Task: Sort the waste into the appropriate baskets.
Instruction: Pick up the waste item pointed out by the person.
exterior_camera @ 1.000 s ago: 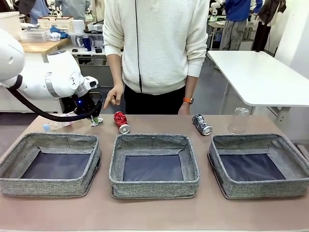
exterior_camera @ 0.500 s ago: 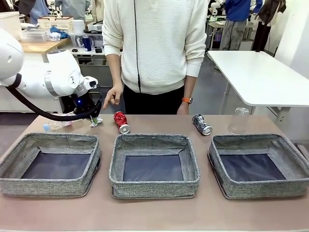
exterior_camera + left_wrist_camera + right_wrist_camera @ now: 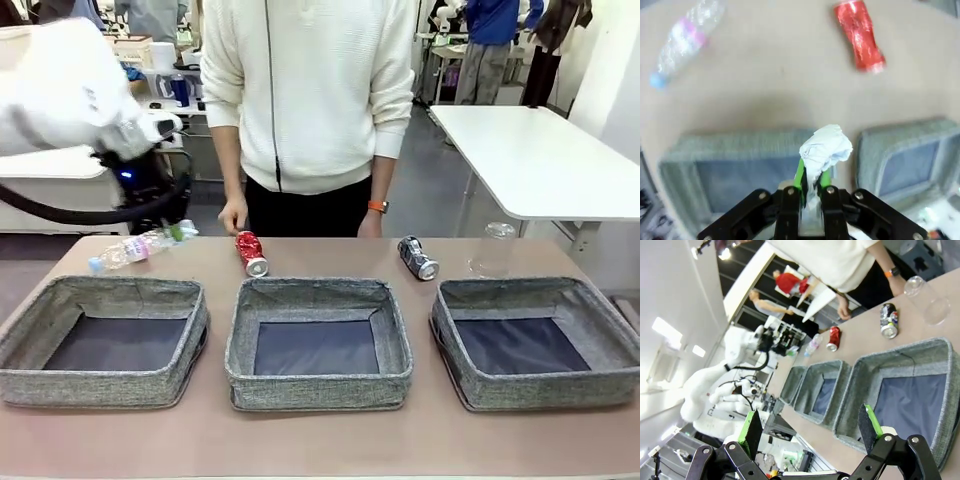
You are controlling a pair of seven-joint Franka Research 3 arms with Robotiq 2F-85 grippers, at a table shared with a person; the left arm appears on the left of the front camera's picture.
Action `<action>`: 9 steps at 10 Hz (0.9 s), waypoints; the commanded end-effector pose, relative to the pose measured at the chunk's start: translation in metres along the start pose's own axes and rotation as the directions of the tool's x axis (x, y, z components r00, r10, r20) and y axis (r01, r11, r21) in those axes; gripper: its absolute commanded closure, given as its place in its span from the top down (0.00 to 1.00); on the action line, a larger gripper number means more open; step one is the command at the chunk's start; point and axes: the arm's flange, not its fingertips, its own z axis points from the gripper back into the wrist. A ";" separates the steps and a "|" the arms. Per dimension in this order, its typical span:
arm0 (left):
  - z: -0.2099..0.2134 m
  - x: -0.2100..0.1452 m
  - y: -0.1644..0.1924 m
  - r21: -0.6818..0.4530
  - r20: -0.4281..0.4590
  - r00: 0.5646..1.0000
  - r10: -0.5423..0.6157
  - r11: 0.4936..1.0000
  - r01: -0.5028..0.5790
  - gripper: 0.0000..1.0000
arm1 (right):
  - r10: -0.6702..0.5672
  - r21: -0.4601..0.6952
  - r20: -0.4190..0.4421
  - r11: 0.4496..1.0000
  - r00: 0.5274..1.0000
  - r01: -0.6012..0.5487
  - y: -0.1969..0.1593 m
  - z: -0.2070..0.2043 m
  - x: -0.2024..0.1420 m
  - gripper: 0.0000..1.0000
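Left gripper (image 3: 811, 176) clamped on paper wad (image 3: 826, 148), thin fold pinched. Wad hangs over left basket (image 3: 715, 142), toward its back rim, close to gap beside middle basket (image 3: 900, 131). Risk: released here, light wad clips rim and lands in gap or wrong basket. Right gripper (image 3: 810, 426) wide open, empty.

White paper wad (image 3: 826, 147) hung gripped above three grey baskets (image 3: 318, 375); red can (image 3: 251, 252), dark can (image 3: 418, 257) and blue-capped bottle (image 3: 135, 248) lay at their twelve o'clock.

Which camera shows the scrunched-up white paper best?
The left wrist view: the paper wad is big and close, pinched in the left pincer. The front and right wrist views are too blurred or far to make it out.
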 end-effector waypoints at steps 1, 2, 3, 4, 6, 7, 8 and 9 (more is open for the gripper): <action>0.040 -0.074 0.003 -0.002 -0.002 1.000 0.010 1.000 -0.010 0.00 | 0.029 0.015 0.019 0.999 0.999 -0.029 0.000 0.000 0.003 1.00; 0.047 -0.100 0.008 -0.032 0.064 0.998 -0.012 0.999 0.014 0.00 | 0.029 0.015 0.019 0.999 0.999 -0.029 0.000 0.000 0.003 1.00; 0.044 -0.096 0.023 -0.038 0.115 0.991 -0.066 0.997 0.071 0.00 | 0.029 0.015 0.019 0.999 0.999 -0.029 0.000 0.000 0.003 1.00; 0.046 -0.079 -0.003 -0.004 0.009 1.000 -0.016 1.000 0.016 0.00 | 0.029 0.015 0.019 0.999 0.999 -0.029 0.000 0.000 0.003 1.00; 0.046 -0.079 -0.003 -0.004 0.009 1.000 -0.016 1.000 0.016 0.00 | 0.029 0.015 0.019 0.999 0.999 -0.029 0.000 0.000 0.003 1.00; 0.046 -0.079 -0.003 -0.004 0.009 1.000 -0.016 1.000 0.016 0.00 | 0.029 0.015 0.019 0.999 0.999 -0.029 0.000 0.000 0.003 1.00; 0.047 -0.090 0.003 -0.007 0.022 0.999 -0.028 1.000 0.028 0.11 | 0.029 0.015 0.019 0.999 0.999 -0.029 0.000 0.000 0.003 1.00; 0.058 -0.093 -0.010 0.002 -0.075 0.997 0.037 0.999 -0.036 0.11 | 0.029 0.015 0.019 0.999 0.999 -0.029 0.000 0.000 0.003 1.00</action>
